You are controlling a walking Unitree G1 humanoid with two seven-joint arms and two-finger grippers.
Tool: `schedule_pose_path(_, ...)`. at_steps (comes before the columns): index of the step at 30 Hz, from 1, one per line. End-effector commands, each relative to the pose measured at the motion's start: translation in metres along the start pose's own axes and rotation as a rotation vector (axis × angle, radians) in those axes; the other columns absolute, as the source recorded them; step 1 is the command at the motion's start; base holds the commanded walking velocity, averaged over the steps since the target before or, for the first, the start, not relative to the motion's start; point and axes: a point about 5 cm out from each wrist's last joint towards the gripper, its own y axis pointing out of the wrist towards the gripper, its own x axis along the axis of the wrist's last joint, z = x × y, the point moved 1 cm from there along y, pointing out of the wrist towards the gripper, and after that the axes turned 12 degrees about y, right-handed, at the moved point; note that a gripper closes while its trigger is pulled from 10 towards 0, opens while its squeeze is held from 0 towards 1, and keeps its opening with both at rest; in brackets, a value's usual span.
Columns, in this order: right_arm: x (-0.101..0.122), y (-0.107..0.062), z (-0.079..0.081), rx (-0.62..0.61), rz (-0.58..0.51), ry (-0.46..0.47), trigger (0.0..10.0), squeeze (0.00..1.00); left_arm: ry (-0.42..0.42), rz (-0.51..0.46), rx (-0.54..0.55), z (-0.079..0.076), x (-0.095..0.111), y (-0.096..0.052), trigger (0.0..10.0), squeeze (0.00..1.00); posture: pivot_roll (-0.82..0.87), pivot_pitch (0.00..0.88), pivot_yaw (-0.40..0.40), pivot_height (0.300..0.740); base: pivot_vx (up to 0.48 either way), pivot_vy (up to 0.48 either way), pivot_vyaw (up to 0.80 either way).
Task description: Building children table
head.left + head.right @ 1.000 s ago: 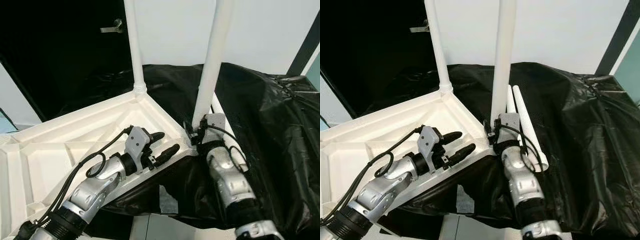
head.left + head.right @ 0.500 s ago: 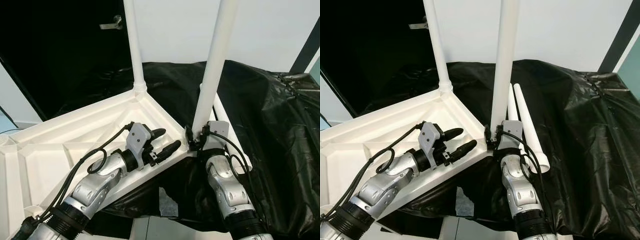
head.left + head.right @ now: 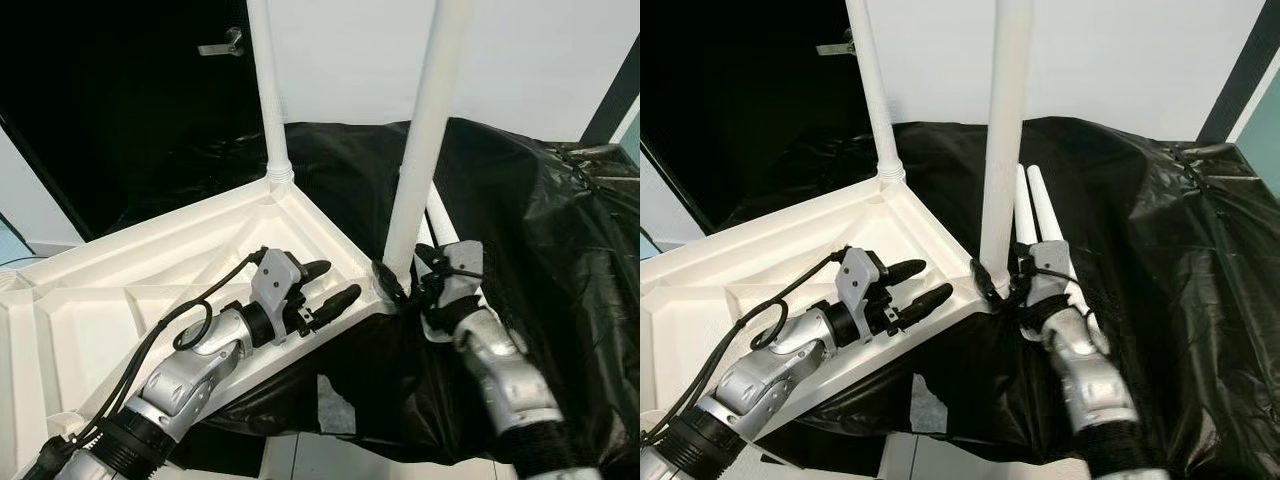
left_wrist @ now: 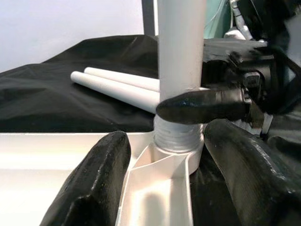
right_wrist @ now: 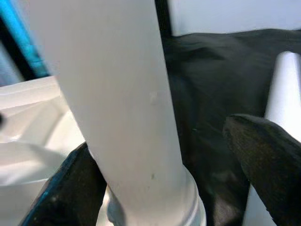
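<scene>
My right gripper [image 3: 1000, 283] is open around the upright white leg [image 3: 1003, 150] at the tabletop [image 3: 150, 270] corner; my left gripper [image 3: 327, 287], jaws wide, rests at its nine o'clock.

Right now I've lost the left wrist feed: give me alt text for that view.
A white table leg stands upright in the corner socket of the upturned white tabletop, with the right claw pressed against its base. The left claw, open, faces the socket, and two loose legs lie on black plastic sheeting behind.
</scene>
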Motion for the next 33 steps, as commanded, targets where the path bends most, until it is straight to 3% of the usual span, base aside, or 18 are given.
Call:
schedule_pose_path(1, 0.002, 0.005, 0.001, 0.058, 0.014, 0.002, 10.0, 0.00, 0.010, -0.067, -0.313, -0.017, 0.004, -0.003, 10.0, 0.00, 0.03, 0.000, 0.033, 0.740, 0.000, 0.000, 0.00)
schedule_pose_path(3, 0.007, 0.017, 0.000, 0.144, 0.055, -0.039, 10.0, 0.00, 0.014, -0.069, -0.310, -0.015, 0.004, -0.004, 10.0, 0.00, 0.04, 0.000, 0.030, 0.740, 0.000, 0.000, 0.00)
schedule_pose_path(10, 0.004, 0.025, 0.006, 0.249, 0.114, -0.062, 10.0, 0.00, 0.021, -0.068, -0.302, -0.012, 0.005, -0.005, 10.0, 0.00, 0.04, 0.000, 0.027, 0.740, 0.000, 0.000, 0.00)
schedule_pose_path(11, 0.002, 0.026, 0.006, 0.265, 0.125, -0.069, 4.7, 0.00, 0.023, -0.068, -0.300, -0.011, 0.005, -0.004, 10.0, 0.00, 0.05, 0.000, 0.025, 0.740, 0.000, 0.000, 0.00)
schedule_pose_path(12, 0.000, 0.027, 0.006, 0.275, 0.135, -0.070, 0.0, 0.00, 0.025, -0.069, -0.298, -0.011, 0.005, -0.004, 10.0, 0.00, 0.05, 0.000, 0.025, 0.740, 0.000, 0.000, 0.00)
schedule_pose_path(21, -0.004, 0.024, -0.005, 0.268, 0.165, -0.063, 0.0, 0.00, 0.028, -0.069, -0.296, -0.011, 0.006, -0.003, 10.0, 0.00, 0.05, 0.000, 0.022, 0.740, 0.000, 0.000, 0.00)
schedule_pose_path(23, -0.006, 0.021, -0.009, 0.227, 0.172, -0.074, 0.0, 0.00, 0.029, -0.068, -0.296, -0.012, 0.006, -0.002, 10.0, 0.00, 0.05, 0.000, 0.019, 0.740, 0.000, 0.000, 0.00)
schedule_pose_path(24, -0.008, 0.021, -0.012, 0.175, 0.177, -0.078, 0.6, 0.00, 0.028, -0.068, -0.295, -0.012, 0.006, -0.002, 10.0, 0.00, 0.05, 0.000, 0.018, 0.740, 0.000, 0.000, 0.00)
schedule_pose_path(25, -0.009, 0.021, -0.014, 0.138, 0.181, -0.080, 0.6, 0.00, 0.028, -0.067, -0.295, -0.012, 0.006, -0.002, 10.0, 0.00, 0.05, 0.000, 0.018, 0.740, 0.000, 0.000, 0.00)
schedule_pose_path(26, -0.010, 0.021, -0.014, 0.093, 0.175, -0.081, 10.0, 0.00, 0.027, -0.067, -0.295, -0.012, 0.006, -0.002, 10.0, 0.00, 0.05, 0.000, 0.018, 0.740, 0.000, 0.000, 0.00)
schedule_pose_path(30, -0.011, 0.022, -0.013, 0.004, 0.149, -0.080, 10.0, 0.00, 0.026, -0.065, -0.295, -0.013, 0.006, -0.003, 10.0, 0.00, 0.04, 0.000, 0.020, 0.740, 0.000, 0.000, 0.00)
schedule_pose_path(31, -0.013, 0.022, -0.013, -0.137, 0.111, -0.064, 10.0, 0.00, 0.029, -0.058, -0.296, -0.013, 0.005, -0.003, 10.0, 0.00, 0.04, 0.000, 0.020, 0.740, 0.000, 0.000, 0.00)
schedule_pose_path(33, -0.013, 0.022, -0.013, -0.170, 0.102, -0.059, 10.0, 0.00, 0.030, -0.056, -0.296, -0.013, 0.005, -0.003, 10.0, 0.00, 0.04, 0.000, 0.020, 0.740, 0.000, 0.000, 0.00)
